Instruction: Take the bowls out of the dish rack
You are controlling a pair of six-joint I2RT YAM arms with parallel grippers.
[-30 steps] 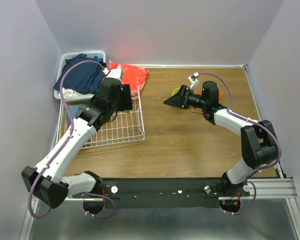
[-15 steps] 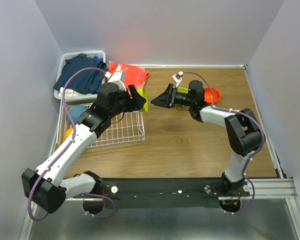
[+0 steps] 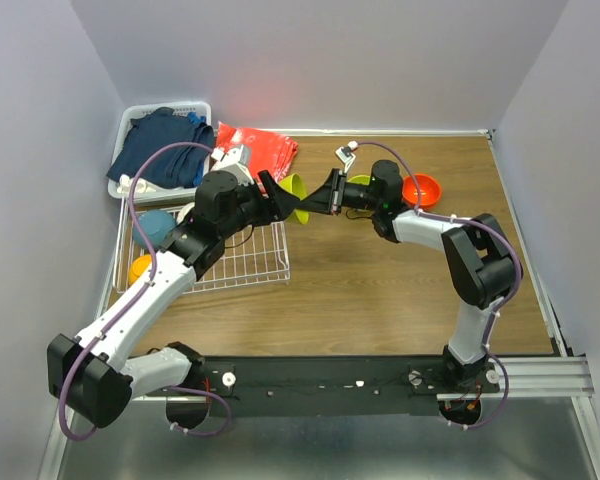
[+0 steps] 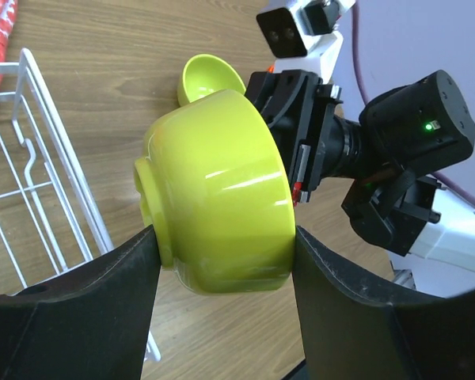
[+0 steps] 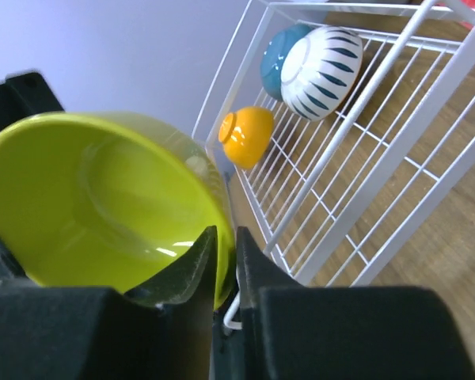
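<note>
The brown wooden tabletop point(image 3: 380, 290) lies between pale walls, and I take the dish rack point(image 3: 242, 258) on its left side as my landmark. Just off the rack's far right corner, clear of the wires and up in the air, hangs the held lime bowl point(image 4: 218, 214). The left fingers point(image 4: 131, 273) are spread wide across its outer wall, one on each side, and grip it firmly. The bowl lies on its side, its axis running roughly level away from the rack: the foot points back toward the rack and the open mouth faces the right arm. The right fingers point(image 5: 191, 273) meet it from the side away from the rack. They are closed to a thin slit with the rim in it, so I read them as pinching the rim. Both arms therefore have the bowl, and I judge this to be a handover. The next move depends on the left fingers letting go. Three bowls sit in the rack: the blue bowl point(image 5: 275, 59), the white ribbed bowl point(image 5: 326, 59) and the yellow-orange bowl point(image 5: 247, 136). Farther right of the rack, a second lime bowl point(image 4: 210, 77) and a red-orange bowl point(image 3: 421, 189) rest on the tabletop.
</note>
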